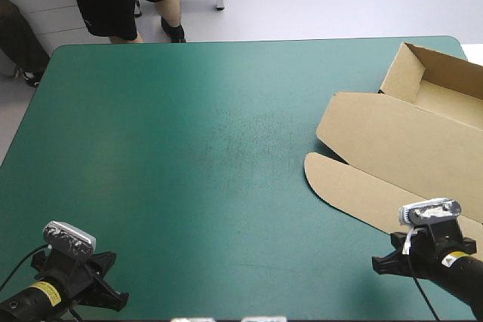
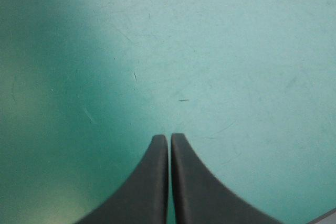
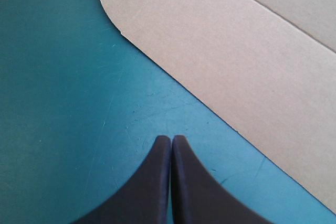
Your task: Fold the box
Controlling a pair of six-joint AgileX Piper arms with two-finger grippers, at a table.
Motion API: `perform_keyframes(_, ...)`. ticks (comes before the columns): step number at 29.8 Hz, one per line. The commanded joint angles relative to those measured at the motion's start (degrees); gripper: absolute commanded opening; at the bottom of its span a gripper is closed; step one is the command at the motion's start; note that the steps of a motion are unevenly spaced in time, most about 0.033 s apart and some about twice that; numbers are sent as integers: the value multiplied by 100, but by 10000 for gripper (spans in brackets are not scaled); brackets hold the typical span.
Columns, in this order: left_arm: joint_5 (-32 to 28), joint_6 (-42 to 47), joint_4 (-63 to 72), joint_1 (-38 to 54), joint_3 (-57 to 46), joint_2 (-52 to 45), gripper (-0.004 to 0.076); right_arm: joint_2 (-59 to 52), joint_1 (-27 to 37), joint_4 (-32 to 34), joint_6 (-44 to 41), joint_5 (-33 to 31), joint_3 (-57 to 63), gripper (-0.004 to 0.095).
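Box (image 1: 392, 148) sits on the right side of the bench (image 1: 189, 148): an open tray (image 1: 445, 88) at the far corner, its lid (image 1: 377, 130) flat toward the middle. The right tool (image 3: 171, 140) is pinched tight and empty, just beside the lid's round flap (image 3: 210, 61), not touching. The left tool (image 2: 169, 139) is pinched tight too, far from the box. I think the right tool should open, slip under the flap edge and lift slowly, so the board bends on its crease.

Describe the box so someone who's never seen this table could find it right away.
Start at the teal-green table and look to its far right corner. The box lies there, an open tray with its lid flat. It alone is brown board.
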State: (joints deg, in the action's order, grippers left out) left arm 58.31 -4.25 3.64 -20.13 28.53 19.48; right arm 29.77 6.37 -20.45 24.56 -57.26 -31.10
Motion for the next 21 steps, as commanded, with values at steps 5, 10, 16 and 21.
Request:
perform_keyframes(5,-295,33,68,2,146,49,-8,-568,7,-134,69,349,133,-15)
perform_keyframes(10,-295,33,68,2,146,49,-8,-611,7,-145,58,320,133,-15)
perform_keyframes(16,-295,33,68,2,146,49,-8,-611,7,-203,68,263,122,-15)
perform_keyframes(21,-295,33,68,2,146,49,-8,-611,7,-203,68,263,122,-15)
